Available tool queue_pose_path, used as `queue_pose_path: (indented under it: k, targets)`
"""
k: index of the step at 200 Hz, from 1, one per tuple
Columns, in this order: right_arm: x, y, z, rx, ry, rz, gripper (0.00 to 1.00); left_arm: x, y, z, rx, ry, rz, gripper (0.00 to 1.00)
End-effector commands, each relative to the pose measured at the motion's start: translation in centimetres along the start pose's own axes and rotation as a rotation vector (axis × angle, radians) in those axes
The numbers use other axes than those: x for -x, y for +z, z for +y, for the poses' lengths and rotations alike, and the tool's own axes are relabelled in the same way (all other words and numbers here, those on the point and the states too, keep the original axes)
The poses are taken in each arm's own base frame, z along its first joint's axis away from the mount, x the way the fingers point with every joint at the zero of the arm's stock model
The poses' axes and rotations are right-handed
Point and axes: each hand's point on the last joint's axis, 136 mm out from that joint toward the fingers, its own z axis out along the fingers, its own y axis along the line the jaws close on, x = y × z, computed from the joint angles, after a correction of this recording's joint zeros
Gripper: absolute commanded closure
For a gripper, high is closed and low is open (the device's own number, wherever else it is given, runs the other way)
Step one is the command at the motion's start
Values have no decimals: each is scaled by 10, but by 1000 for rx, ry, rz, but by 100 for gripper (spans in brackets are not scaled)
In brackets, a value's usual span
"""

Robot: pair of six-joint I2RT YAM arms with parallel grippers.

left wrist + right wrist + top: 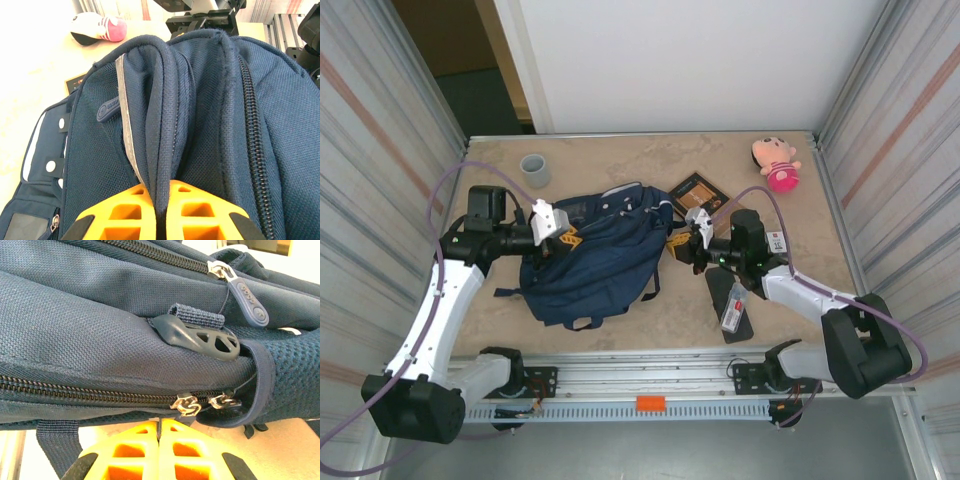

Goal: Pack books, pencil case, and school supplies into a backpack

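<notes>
The navy backpack [590, 265] lies in the middle of the table. My left gripper [563, 238] is at its upper left, shut on a folded seam of the bag's fabric [162, 150]. My right gripper [677, 248] is at the bag's right edge, and its yellow fingers [145, 440] are shut on a thin dark tab just under a silver zip slider [185, 404]. The brown book [698, 193] lies flat behind the right gripper. The black pencil case [721, 288] lies near the front right, with the whitish packet of school supplies [734, 310] on top of it.
A grey cup [535, 170] stands at the back left. A pink plush toy [776, 163] lies at the back right. Corrugated walls close in both sides. A second slider [225, 401] sits beside the first, and a dark plastic buckle [200, 337] is above them.
</notes>
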Motion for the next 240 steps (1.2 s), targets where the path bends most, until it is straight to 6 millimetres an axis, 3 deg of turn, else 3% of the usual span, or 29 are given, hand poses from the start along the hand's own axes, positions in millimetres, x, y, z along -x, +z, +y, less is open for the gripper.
queue_pose_path:
  k: [1, 18, 36, 47, 56, 85, 106, 146, 179, 219, 240]
  targets:
    - [9, -3, -11, -47, 0, -7, 82, 31, -10, 0, 15, 133, -107, 100]
    - [2, 0, -22, -87, 1, 22, 64, 32, -10, -1, 12, 133, -110, 100]
    - [-2, 4, -30, -107, -8, 32, 52, 32, -10, -1, 13, 133, -110, 100]
    - [-1, 6, -31, -101, -11, 29, 36, 32, -10, -1, 12, 136, -112, 100]
    - [1, 10, -30, -84, -11, 28, 29, 33, -11, -2, 11, 135, -114, 100]
    - [8, 21, -28, -37, -31, 23, 24, 33, -10, -2, 7, 134, -118, 100]
    - [13, 24, -20, 17, -43, 7, 28, 32, -10, -2, 6, 133, -116, 100]
    - [11, 17, 0, 132, -15, 25, 61, 22, -7, 10, 71, 135, -76, 100]
    - [8, 10, 14, 207, 19, 64, 70, 18, -6, 15, 106, 146, -69, 100]
    - [11, 9, 15, 220, 33, 68, 93, 19, -5, 16, 110, 143, -78, 100]
    - [13, 11, 13, 215, 47, 69, 100, 17, -6, 22, 145, 138, -61, 100]
